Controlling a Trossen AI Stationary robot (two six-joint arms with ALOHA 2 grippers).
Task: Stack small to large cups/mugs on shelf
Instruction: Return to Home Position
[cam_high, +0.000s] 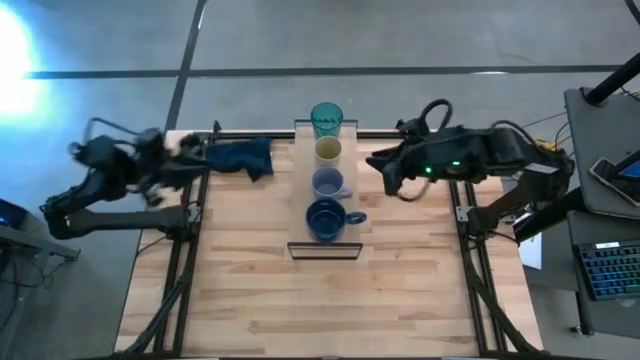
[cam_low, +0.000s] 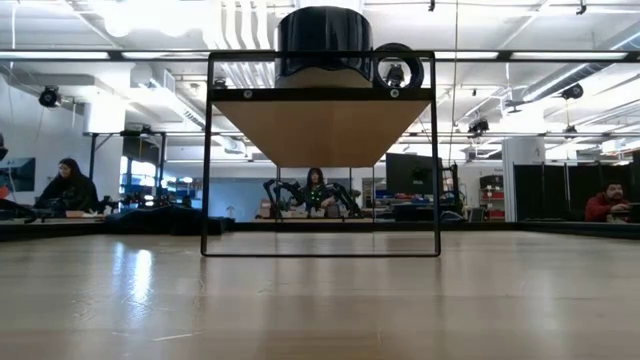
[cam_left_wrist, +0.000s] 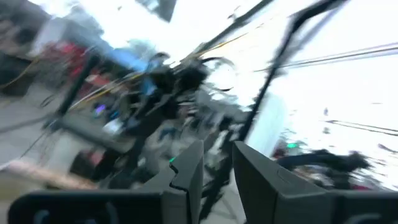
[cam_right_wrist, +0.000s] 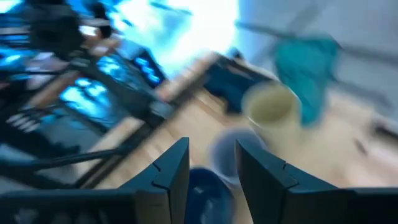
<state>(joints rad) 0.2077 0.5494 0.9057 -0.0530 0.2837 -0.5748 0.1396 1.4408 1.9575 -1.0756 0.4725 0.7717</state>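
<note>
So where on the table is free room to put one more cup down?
The tabletop is bare past the shelf end by the dark navy mug, and on both sides of that mug. Crowded: the teal tumbler end, where cloth, left pincer and right pincer flank the shelf.

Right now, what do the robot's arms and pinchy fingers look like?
The left arm and right arm are dark, nearly black, built from chunky jointed pieces. Black cables loop over the right one, and green lights glow on it. The left gripper and right gripper each have two flat, dark fingers with angular, stepped tips.
</note>
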